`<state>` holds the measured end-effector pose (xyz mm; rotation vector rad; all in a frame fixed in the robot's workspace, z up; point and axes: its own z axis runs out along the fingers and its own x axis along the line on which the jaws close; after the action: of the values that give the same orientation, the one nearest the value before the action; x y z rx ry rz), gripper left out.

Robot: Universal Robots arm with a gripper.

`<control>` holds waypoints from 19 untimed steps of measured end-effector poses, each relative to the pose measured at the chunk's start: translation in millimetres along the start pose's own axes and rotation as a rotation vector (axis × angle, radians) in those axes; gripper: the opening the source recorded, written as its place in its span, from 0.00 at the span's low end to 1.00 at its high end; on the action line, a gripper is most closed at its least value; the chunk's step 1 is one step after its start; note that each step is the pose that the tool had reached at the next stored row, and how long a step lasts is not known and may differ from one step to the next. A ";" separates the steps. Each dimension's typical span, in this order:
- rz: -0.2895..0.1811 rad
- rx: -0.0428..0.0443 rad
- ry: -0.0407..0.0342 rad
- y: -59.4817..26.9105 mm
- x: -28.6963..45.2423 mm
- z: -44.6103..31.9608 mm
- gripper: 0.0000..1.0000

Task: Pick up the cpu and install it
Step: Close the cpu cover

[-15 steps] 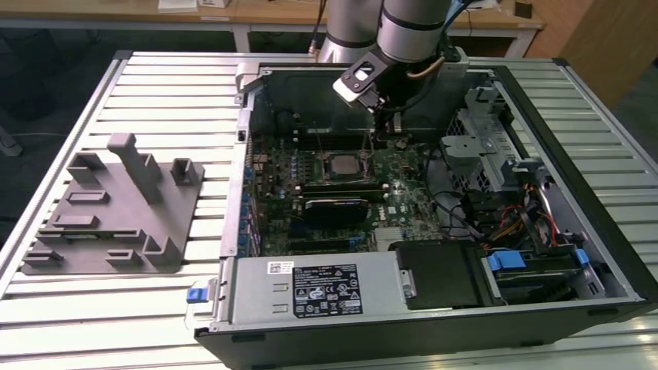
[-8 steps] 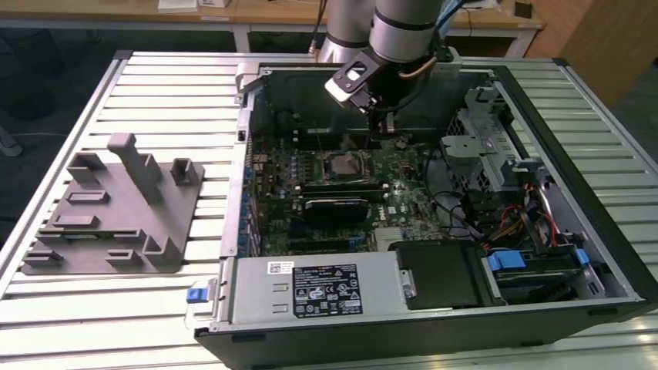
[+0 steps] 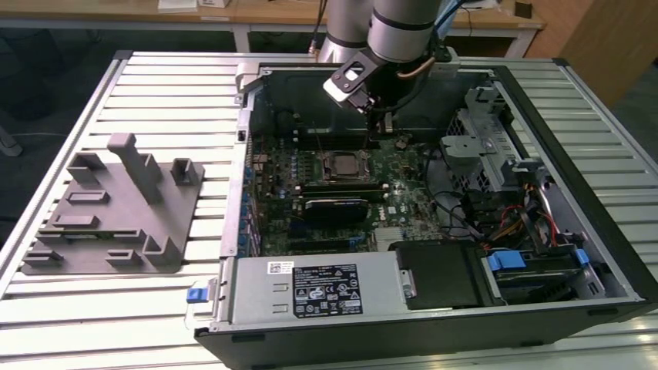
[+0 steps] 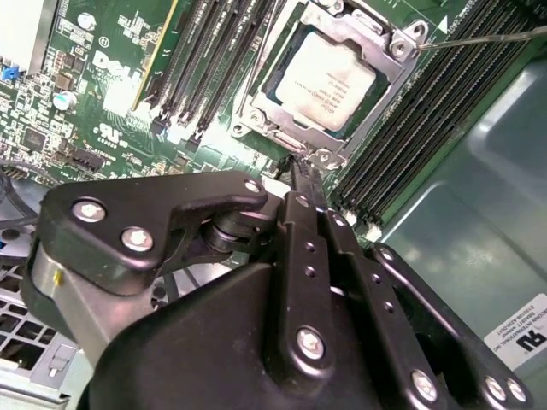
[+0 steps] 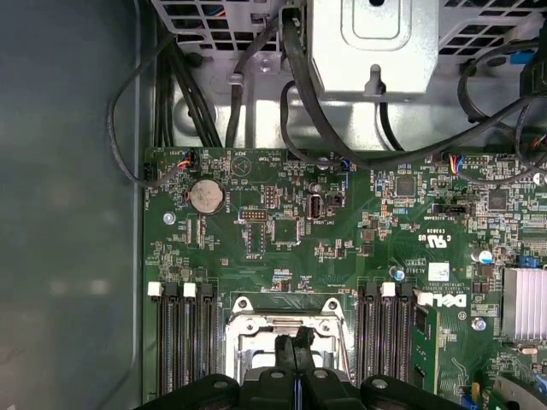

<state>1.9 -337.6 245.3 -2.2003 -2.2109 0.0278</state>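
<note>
The cpu lies flat in the metal-framed socket on the green motherboard, silver top up. The gripper hangs just above the socket's edge with its two thin black fingers pressed together and nothing between them; in the exterior view it stands over the far part of the board, just beyond the cpu.

Black memory slots run along both sides of the socket, close to the fingertips. In the first wrist view a coin battery sits on the board and black cables loop down from a metal drive cage.

The board lies inside an open computer case, with a silver power supply at its near end and bundled wires on the exterior view's right. The case rests on a slatted metal table. A grey tray with upright posts stands on the exterior view's left, well apart from the case. Wooden desks stand at the far side of the room.
</note>
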 end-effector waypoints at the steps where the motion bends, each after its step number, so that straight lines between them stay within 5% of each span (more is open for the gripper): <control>1: 0.000 0.0000 -0.0001 -0.1 0.0 0.1 0.11; 19: -0.007 0.0003 -0.0002 -18.5 -1.9 5.8 0.11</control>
<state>-16.7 -339.5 240.0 -2.1922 -2.2188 0.0282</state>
